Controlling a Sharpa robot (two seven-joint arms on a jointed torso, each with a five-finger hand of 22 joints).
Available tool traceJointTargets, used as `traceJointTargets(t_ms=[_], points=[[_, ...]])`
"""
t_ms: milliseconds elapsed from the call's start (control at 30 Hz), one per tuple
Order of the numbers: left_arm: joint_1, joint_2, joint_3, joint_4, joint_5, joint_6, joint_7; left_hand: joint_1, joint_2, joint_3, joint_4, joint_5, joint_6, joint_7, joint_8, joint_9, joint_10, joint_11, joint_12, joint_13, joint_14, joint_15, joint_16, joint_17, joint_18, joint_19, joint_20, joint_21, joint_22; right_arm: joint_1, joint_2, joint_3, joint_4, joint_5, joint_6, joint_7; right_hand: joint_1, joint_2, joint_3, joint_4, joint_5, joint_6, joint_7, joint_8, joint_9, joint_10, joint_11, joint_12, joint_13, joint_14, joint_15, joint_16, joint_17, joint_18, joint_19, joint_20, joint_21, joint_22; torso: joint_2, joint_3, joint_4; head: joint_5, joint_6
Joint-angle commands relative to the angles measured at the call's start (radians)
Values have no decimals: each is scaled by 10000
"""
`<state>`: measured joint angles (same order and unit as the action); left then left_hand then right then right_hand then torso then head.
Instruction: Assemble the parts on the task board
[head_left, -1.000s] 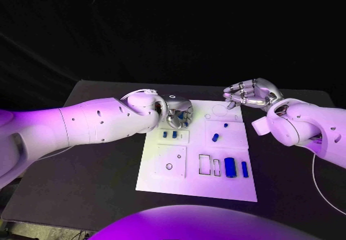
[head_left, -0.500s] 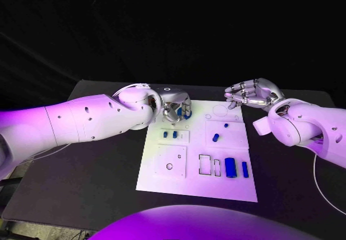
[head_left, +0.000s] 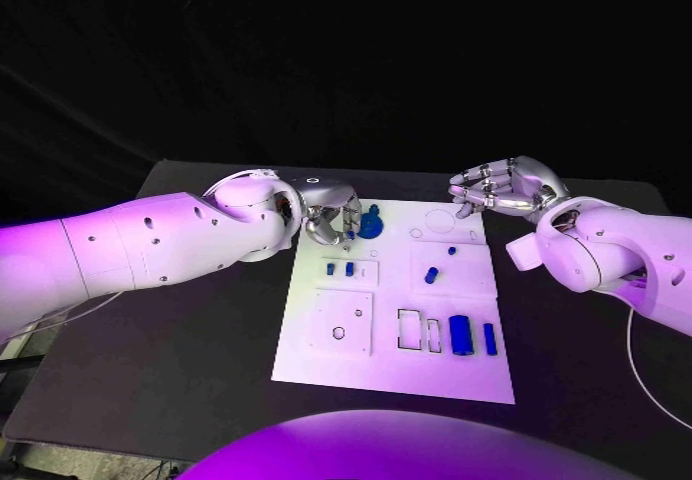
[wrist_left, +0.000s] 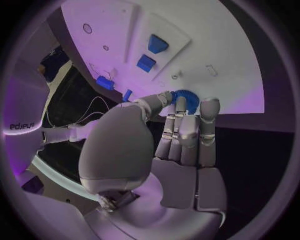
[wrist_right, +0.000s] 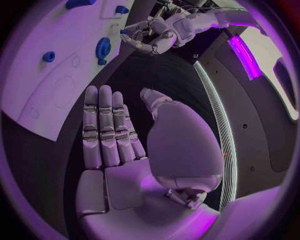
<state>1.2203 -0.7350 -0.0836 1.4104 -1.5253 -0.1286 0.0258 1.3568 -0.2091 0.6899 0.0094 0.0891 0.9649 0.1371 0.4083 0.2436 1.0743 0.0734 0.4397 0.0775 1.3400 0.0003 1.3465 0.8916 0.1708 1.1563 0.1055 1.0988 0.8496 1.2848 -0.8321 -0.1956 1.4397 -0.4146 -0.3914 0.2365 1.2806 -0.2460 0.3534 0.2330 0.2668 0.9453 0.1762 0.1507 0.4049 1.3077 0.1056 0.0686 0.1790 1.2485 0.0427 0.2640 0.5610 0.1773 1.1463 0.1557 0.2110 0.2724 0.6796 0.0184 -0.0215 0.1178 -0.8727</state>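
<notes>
Left hand (head_left: 326, 212) has drawn back toward the board's far left corner since a second ago, uncovering a round blue gear (head_left: 371, 222) that now sits in plain sight on the board (head_left: 325, 366), just beside the fingertips. In the left wrist view the gear (wrist_left: 185, 99) shows a ribbed rim; the fingertips (wrist_left: 180, 105) are above it, pinching a small blue piece. Right hand (head_left: 500, 186) has not moved: it hovers off the board's far right corner, fingers loosely curled and apart, holding nothing, palm bare in its wrist view (wrist_right: 119, 150). White flat rectangular board, with raised square panels and shallow slots. Two small blue pegs (head_left: 339, 268) sit on the left panel, two more pieces (head_left: 441, 262) on the right panel, and a thick bar (head_left: 460, 334) with a thinner one (head_left: 489, 338) beside it stand near the right edge, next to two open rectangular slots (head_left: 420, 330). Matte black table (head_left: 173, 340) shows wide on both sides of the board and along its near edge.
</notes>
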Motion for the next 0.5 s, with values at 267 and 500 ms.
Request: traceJointTargets(t_ms=[267,500], points=[[-87,-124,5,28,146,437,-102,-68,-60,0,-82,-51,105,-8,-64,20,94,-15,-46,-1,52,-2,18,-75,-183,55,19,32,8,-5,17,2,0,-63,64,102,114,-4,-26,-42,0,-55,15,63,16,-70,-26,-2,-7,-29,54,-42,1,49,52,33,-59,-9,6,-3,-11,36,1],[-115,-156,4,52,165,482,-92,-68,-60,0,-82,-51,105,-8,-64,20,94,-15,-46,-1,52,-2,18,-75,-183,55,19,32,8,-6,19,2,0,-63,63,101,114,-4,-26,-42,0,-55,15,63,16,-70,-26,-2,-7,-29,54,-42,1,49,52,33,-59,-9,10,3,-7,36,1]])
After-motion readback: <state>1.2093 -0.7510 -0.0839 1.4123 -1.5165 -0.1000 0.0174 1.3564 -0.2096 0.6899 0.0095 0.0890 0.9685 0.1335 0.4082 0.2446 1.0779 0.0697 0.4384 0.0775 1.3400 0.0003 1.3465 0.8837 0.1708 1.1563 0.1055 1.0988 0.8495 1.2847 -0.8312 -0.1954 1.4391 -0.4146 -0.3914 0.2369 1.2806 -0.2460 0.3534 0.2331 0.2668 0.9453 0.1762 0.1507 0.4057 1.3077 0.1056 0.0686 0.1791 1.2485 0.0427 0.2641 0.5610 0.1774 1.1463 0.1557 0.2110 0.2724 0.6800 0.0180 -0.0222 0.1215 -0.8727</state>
